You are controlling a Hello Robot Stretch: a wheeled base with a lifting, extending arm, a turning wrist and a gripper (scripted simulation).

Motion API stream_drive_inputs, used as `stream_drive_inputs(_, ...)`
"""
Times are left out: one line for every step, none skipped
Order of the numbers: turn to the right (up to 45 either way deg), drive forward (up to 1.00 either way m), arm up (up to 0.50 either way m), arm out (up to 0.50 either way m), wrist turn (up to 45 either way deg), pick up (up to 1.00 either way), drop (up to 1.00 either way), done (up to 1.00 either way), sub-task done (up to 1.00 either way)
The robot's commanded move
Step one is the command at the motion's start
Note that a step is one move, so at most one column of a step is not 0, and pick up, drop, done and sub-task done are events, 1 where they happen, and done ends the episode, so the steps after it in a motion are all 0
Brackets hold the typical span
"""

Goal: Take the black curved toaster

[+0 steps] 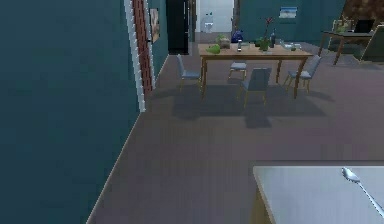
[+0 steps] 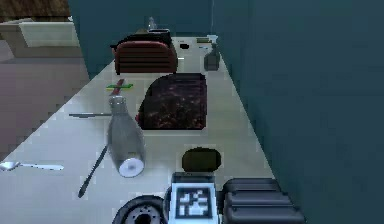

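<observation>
The toaster (image 2: 146,56) stands about midway along the worktop (image 2: 50,135). It is a dark rounded body with a reddish edge, and a small grey pot (image 2: 211,58) stands well beyond it toward the arm side view's right. The tool (image 2: 140,212) sits at that view's bottom edge, a dark round body just left of the white marker (image 2: 197,200). Its far end cannot be made out, so I cannot tell how its fingers stand, nor whether it holds anything. The toaster lies up the picture and a little to the right from the tool, at a middle distance. Its long axis appears to run across the worktop, so a broad side faces the tool. A pale bottle (image 2: 123,138) stands before the toaster, set a little to the left. The direct line passes over or beside the bottle. In my judgement the next move calls for a moderate extension kept high enough to clear the bottle, which looks easy to knock over.
</observation>
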Motion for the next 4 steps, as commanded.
stream_drive_inputs(0.0,0.00,0.00,0.38,0.0,0.00,0.00,0.00,0.00)
stream_drive_inputs(0.0,0.00,0.00,0.00,45.0,0.00,0.00,0.00,0.00)
stream_drive_inputs(0.0,0.00,0.00,0.00,45.0,0.00,0.00,0.00,0.00)
stream_drive_inputs(0.0,0.00,0.00,0.00,45.0,0.00,0.00,0.00,0.00)
